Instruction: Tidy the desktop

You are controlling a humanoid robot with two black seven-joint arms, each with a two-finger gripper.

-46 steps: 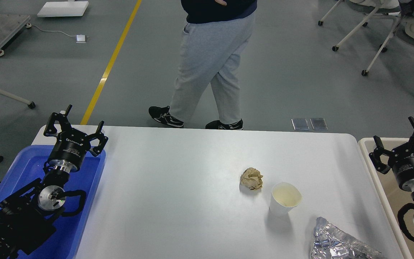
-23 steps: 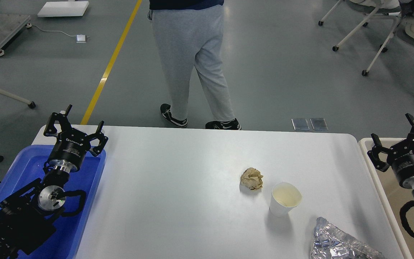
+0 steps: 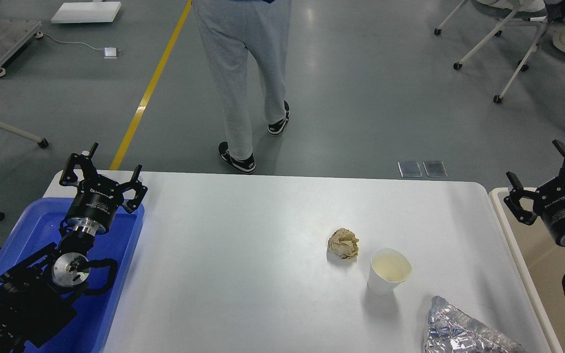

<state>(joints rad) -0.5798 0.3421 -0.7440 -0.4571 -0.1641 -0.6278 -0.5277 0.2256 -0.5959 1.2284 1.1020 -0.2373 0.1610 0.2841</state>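
The white desktop (image 3: pixel 243 255) holds a crumpled brown paper ball (image 3: pixel 344 243), a white paper cup (image 3: pixel 389 270) standing upright just right of it, and crumpled silver foil (image 3: pixel 461 331) at the front right. My left gripper (image 3: pixel 102 166) is open and empty above the far end of the blue tray (image 3: pixel 115 284) at the left. My right gripper (image 3: pixel 547 169) is open and empty above the beige tub (image 3: pixel 513 245) at the right, well clear of the cup.
A person in grey trousers (image 3: pixel 243 73) walks on the floor beyond the far table edge. Wheeled chairs (image 3: pixel 503 39) stand at the back right. A yellow floor line (image 3: pixel 150 88) runs at the back left.
My right gripper has shifted slightly up and to the right over the tub. The person has walked left and away from the table. The left arm has not moved.
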